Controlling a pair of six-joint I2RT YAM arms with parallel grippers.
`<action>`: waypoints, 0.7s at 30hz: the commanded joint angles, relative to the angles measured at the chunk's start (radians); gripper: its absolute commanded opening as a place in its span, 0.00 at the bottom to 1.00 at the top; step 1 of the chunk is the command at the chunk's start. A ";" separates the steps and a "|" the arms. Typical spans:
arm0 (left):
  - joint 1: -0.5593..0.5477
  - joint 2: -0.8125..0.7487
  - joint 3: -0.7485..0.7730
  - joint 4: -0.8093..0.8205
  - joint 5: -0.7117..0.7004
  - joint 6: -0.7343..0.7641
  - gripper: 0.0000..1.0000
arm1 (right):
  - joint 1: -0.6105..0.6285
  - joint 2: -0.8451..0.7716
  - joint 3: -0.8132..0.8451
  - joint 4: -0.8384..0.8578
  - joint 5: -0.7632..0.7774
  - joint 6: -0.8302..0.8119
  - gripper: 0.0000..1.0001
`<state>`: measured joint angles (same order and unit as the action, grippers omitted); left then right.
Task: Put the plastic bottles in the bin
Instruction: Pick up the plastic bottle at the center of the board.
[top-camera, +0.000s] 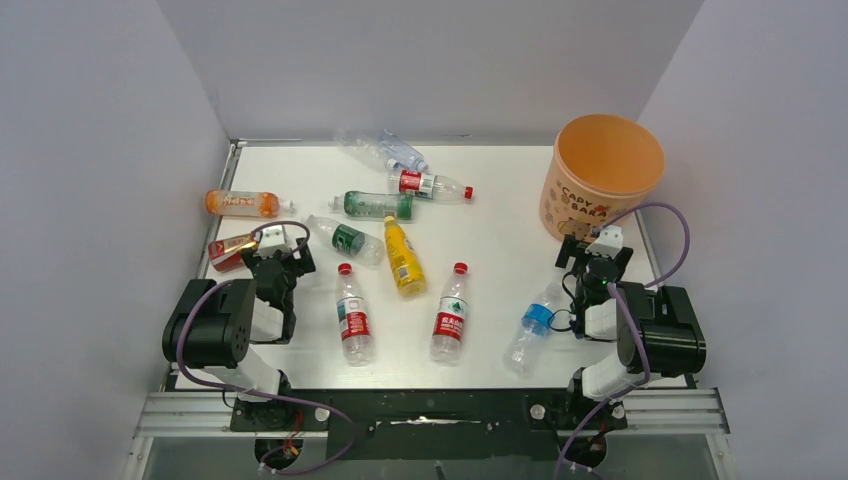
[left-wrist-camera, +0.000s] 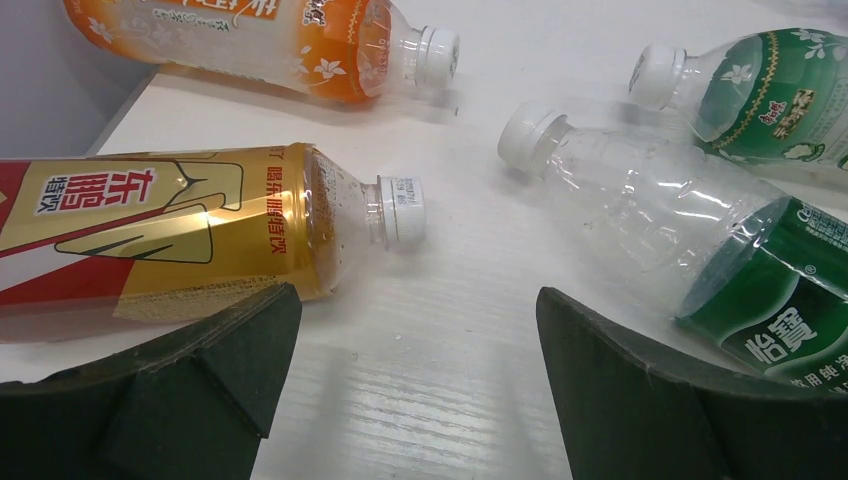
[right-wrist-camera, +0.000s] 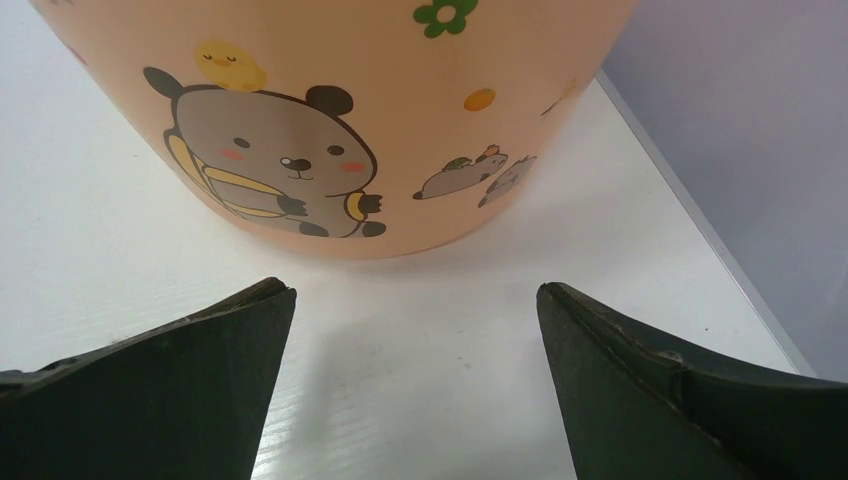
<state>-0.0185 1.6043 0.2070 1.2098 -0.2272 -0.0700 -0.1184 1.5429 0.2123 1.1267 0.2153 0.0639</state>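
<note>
Both my grippers are spread wide and hold nothing.

Nearest me, at the lower right of the overhead view, a blue-label bottle (top-camera: 533, 328) lies just beside my right arm. Two red-capped bottles (top-camera: 352, 318) (top-camera: 450, 315) lie apart at lower centre.

My left gripper (left-wrist-camera: 417, 295) sits low at the left. In its wrist view the gold-and-red bottle (left-wrist-camera: 170, 225) lies against or just beside my left finger. The clear green-label bottle (left-wrist-camera: 680, 230) runs down to my right finger. Only bare table (left-wrist-camera: 440, 380) lies between the jaws.

Farther up the overhead view are:
- a yellow bottle (top-camera: 403, 257)
- a dark green bottle (top-camera: 378, 205)
- an orange bottle (top-camera: 242, 203)
- a far red-label bottle (top-camera: 430, 184)
- a crumpled clear bottle (top-camera: 390, 150) at the top centre

My right gripper (right-wrist-camera: 415, 288) faces the bin (top-camera: 575, 205), whose cartoon wall fills the top of its wrist view. The bin stands at the upper right, and I see no bottle inside it.

I see three risks:
- If I close the left jaws here, I would catch air or clip the gold-and-red bottle's shoulder. It is round and lying down, so I expect it to roll into the wall or its neighbours.
- Reaching between the two bottles could shove the green-label one aside.
- On the right, a forward nudge could slide the bin toward the back wall, and a careless swing of that arm could sweep the blue-label bottle off the near edge.
</note>
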 joint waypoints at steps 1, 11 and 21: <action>0.006 -0.005 0.017 0.049 0.011 -0.001 0.89 | -0.008 -0.010 0.027 0.053 -0.009 0.009 0.98; 0.011 -0.006 0.016 0.051 0.018 -0.002 0.89 | -0.008 -0.010 0.025 0.052 -0.008 0.008 0.98; 0.010 -0.016 0.020 0.037 0.014 0.007 0.89 | -0.008 -0.013 0.023 0.057 -0.009 0.008 0.98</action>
<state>-0.0166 1.6043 0.2070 1.2083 -0.2218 -0.0696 -0.1192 1.5429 0.2123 1.1267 0.2150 0.0639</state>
